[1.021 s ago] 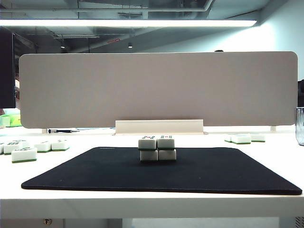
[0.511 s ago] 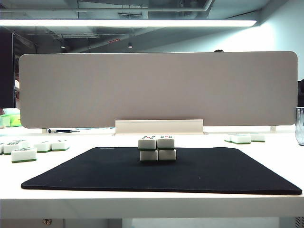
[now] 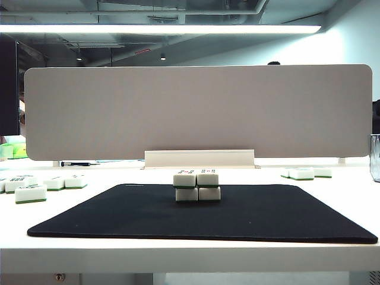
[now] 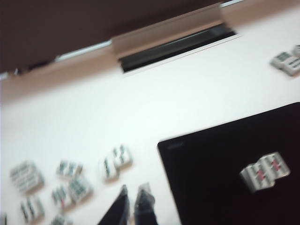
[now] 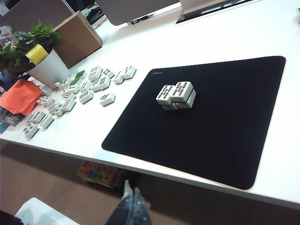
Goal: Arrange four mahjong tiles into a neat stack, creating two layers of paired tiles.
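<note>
On the black mat [image 3: 202, 217], toward its far middle, sits the stack [image 3: 197, 186] — four mahjong tiles, two side by side below and two on top, faces up. From the exterior view the upper pair looks square on the lower pair, green bands level; the right wrist view shows the same block [image 5: 176, 95] with no tile hanging out. The task looks done, or as good as done.

Neither arm shows in the exterior view. The left gripper [image 4: 135, 206] is held up high, well apart from the stack [image 4: 265, 171], its fingers pressed together and holding nothing. That picture is blurred, so I would not swear to the exact gap. The right gripper [image 5: 130, 206] is out past the near edge of the desk, low, its fingers also looking closed and empty, though only their tips show.

What could still spoil it:
- a gripper sweeping across the mat could clip the top pair and slide it off — nothing holds those tiles but their own weight.
- the loose spare tiles [image 5: 79, 91] lying left of the mat could be knocked by the left arm if it comes down low.
- a bump to the desk could skew the layers.
</note>
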Tool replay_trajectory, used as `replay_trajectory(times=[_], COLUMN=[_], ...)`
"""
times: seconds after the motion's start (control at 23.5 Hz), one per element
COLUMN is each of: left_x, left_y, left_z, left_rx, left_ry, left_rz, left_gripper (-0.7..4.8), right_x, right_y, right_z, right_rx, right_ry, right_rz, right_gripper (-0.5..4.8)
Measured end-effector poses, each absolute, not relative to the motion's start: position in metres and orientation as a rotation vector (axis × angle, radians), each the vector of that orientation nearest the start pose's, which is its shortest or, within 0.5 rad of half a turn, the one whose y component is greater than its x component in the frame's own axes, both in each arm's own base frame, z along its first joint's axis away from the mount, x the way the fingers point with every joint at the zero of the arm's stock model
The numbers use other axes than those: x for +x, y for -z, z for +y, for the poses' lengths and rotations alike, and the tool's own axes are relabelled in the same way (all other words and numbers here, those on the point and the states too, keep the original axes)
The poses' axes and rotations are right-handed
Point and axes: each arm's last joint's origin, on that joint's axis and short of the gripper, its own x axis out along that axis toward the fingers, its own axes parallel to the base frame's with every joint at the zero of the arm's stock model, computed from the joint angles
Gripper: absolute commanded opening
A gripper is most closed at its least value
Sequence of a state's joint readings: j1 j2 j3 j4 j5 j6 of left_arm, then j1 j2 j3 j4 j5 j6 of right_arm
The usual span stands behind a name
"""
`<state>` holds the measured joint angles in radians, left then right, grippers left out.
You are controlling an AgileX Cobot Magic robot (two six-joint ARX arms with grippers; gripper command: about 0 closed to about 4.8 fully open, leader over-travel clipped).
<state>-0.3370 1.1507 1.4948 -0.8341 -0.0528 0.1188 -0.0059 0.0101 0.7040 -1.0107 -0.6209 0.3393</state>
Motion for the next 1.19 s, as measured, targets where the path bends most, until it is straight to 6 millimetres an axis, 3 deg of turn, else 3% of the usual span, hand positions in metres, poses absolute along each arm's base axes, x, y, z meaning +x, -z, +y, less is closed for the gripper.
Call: replay_trajectory(times=[0.09, 0.17, 0.26, 0.34, 0.47, 0.77, 1.19], left_x=[0.181, 0.168, 0.161, 0.149, 0.138, 0.12, 0.107], left_y=[-0.399, -0.373, -0.349, -0.305, -0.266, -0.216, -0.183], left_z=[-0.049, -0.038, -0.03, -0.022, -0.019, -0.007, 0.001], left_rx=[0.134, 0.077, 0.032, -0.02, -0.038, -0.074, -0.08], left_ry=[0.238, 0.193, 0.148, 0.108, 0.096, 0.02, -0.043], left_rz=[0.445, 0.392, 0.341, 0.271, 0.242, 0.181, 0.145], left_gripper=[0.25, 0.25, 0.25, 0.25, 0.25, 0.25, 0.25], right_x=[-0.007, -0.007, -0.007, -0.007, -0.007, -0.007, -0.007], right_y=[-0.281, -0.281, -0.281, -0.281, -0.281, -0.281, -0.281], right_z=[0.017, 0.017, 0.017, 0.017, 0.017, 0.017, 0.017], right_rx=[0.425, 0.425, 0.425, 0.425, 0.425, 0.425, 0.425], right_ry=[-0.553, -0.553, -0.553, -0.554, -0.554, -0.554, -0.554], right_rz=[0.408, 0.408, 0.408, 0.408, 0.408, 0.408, 0.408], right_gripper=[-0.01, -0.01, -0.01, -0.01, -0.01, -0.01, -0.01])
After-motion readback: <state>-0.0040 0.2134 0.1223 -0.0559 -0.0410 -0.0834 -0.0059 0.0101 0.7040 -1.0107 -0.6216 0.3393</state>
